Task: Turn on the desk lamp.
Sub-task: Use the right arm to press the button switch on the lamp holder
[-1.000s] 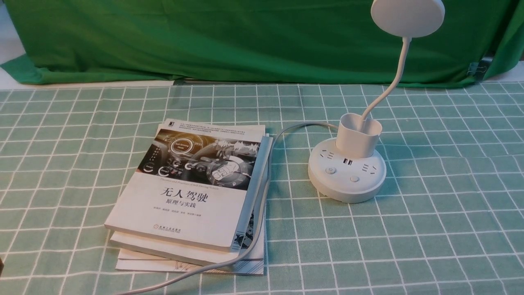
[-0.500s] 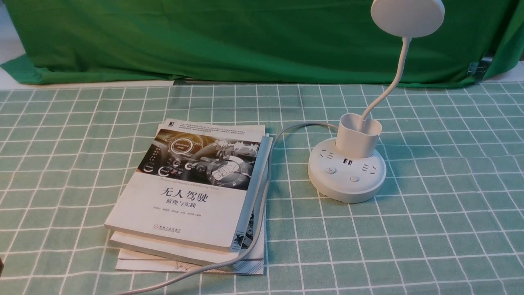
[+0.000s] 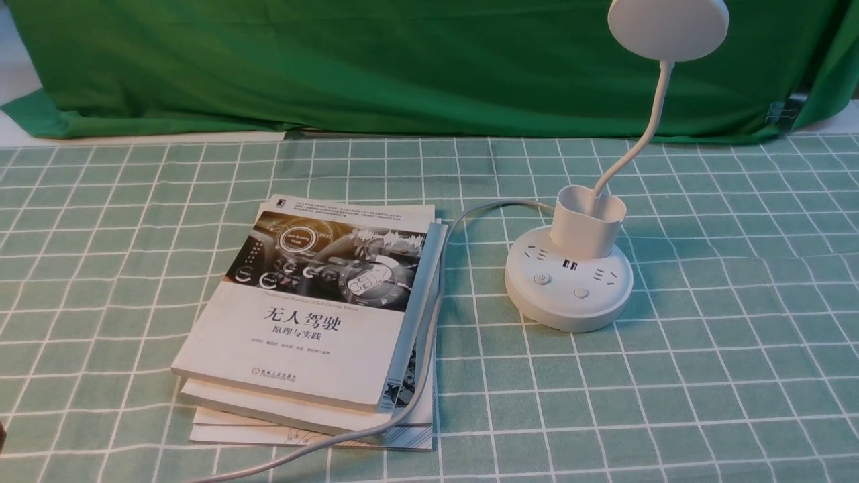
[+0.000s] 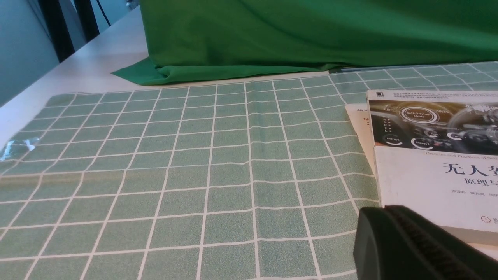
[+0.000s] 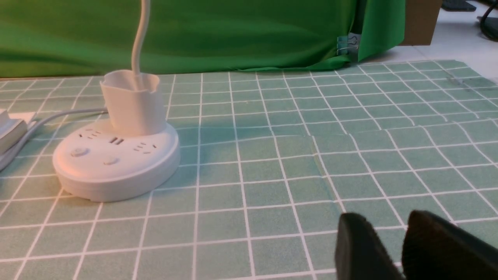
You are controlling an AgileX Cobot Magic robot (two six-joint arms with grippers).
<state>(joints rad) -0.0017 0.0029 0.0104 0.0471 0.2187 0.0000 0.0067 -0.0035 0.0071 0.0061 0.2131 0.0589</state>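
Observation:
The white desk lamp (image 3: 569, 288) stands on the checked cloth, right of centre, and its lamp head is unlit. Its disc head (image 3: 668, 27) sits high on a thin curved neck that rises from a cup holder (image 3: 588, 221). Two round buttons (image 3: 541, 279) (image 3: 581, 292) face me on the puck base. In the right wrist view the lamp base (image 5: 116, 163) lies well off to one side of my right gripper (image 5: 385, 217). That gripper is well above the cloth, slightly open and empty. My left gripper (image 4: 383, 210) is shut beside the books. Neither gripper shows in the front view.
A stack of books (image 3: 315, 315) lies left of the lamp. The lamp's grey cable (image 3: 429, 335) runs along the stack's right edge toward me. A green backdrop cloth (image 3: 402, 67) hangs along the far edge of the table, held by a binder clip (image 5: 348, 41).

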